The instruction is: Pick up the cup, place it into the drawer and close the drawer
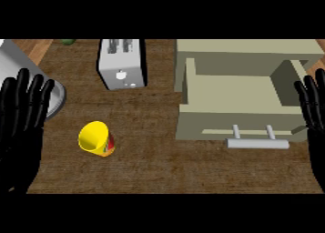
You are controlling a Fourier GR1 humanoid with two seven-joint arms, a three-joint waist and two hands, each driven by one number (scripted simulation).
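Left robot hand: your left robot hand (17, 123) stands at the view's left edge, fingers straight, spread and pointing up; it holds nothing and touches nothing.
Right robot hand: your right robot hand (319, 123) mirrors it at the right edge, fingers straight and upright, holding nothing; it shows in front of the drawer's right side.
Cup: the yellow cup (96, 139) stands upright on the brown tabletop (158, 168), mouth up. It sits near your left robot hand, to its right and apart from it, and well apart from the right one.
Drawer: the beige drawer (232, 95) stands pulled open, its floor in view, with the grey bar handle (257, 142) on its front. The cup lies outside it, to the left of the drawer front.
Background: a toaster (122, 63) stands beyond the cup, left of the drawer.
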